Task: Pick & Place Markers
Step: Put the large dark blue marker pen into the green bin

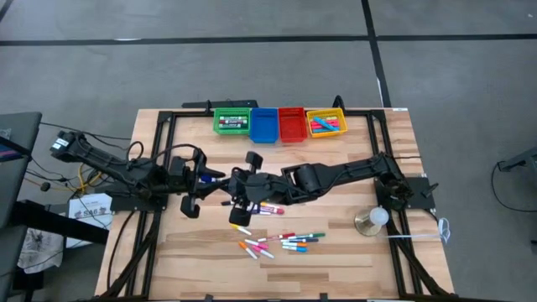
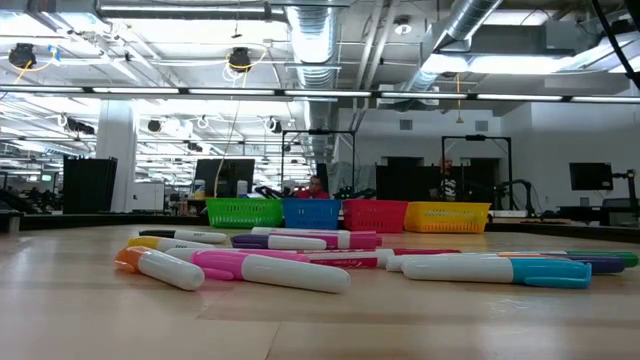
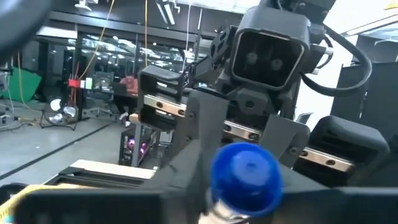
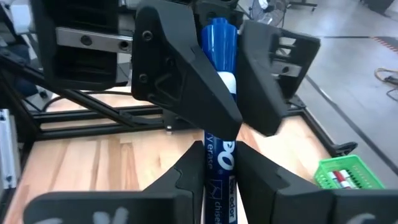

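A blue marker (image 4: 219, 124) is clamped between the fingers of the right claw (image 4: 217, 180) and, at its other end, gripped by the left claw (image 4: 214, 93), both claws meeting above the middle of the surface (image 1: 193, 252). Loose markers (image 1: 277, 242) are scattered just beside them, with four bins (image 1: 278, 123) lined along the far edge.

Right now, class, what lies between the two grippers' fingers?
A blue marker, spanning left gripper and right gripper above the table; the right wrist view shows it.
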Robot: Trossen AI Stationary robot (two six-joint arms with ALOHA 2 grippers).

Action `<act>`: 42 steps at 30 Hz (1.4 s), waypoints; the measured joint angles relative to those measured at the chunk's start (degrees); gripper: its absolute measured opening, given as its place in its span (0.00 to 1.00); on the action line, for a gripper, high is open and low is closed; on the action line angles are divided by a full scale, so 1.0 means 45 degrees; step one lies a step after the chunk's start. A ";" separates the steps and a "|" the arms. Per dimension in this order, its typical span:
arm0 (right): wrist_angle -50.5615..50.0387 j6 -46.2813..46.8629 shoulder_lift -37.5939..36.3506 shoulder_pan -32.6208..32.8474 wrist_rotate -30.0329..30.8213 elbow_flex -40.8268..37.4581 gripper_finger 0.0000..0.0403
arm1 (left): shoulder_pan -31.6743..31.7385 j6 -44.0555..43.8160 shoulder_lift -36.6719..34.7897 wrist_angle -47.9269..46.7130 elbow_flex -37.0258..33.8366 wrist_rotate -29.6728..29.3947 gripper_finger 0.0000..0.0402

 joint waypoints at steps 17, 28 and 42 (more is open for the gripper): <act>-0.0783 -0.0673 0.0000 -0.0759 0.0013 0.0010 0.46 | 0.1675 0.1247 -0.0582 -0.0416 0.0000 0.0179 0.14; -0.3705 -0.0834 -0.0286 -0.1862 -0.0228 0.0000 0.63 | 0.4645 0.1887 -0.1852 -0.3442 0.0005 0.0356 0.15; -0.8778 -0.1794 -0.0291 -0.5262 -0.1169 -0.0005 0.63 | 1.1385 0.2585 0.0852 -0.5492 0.0157 0.3032 0.15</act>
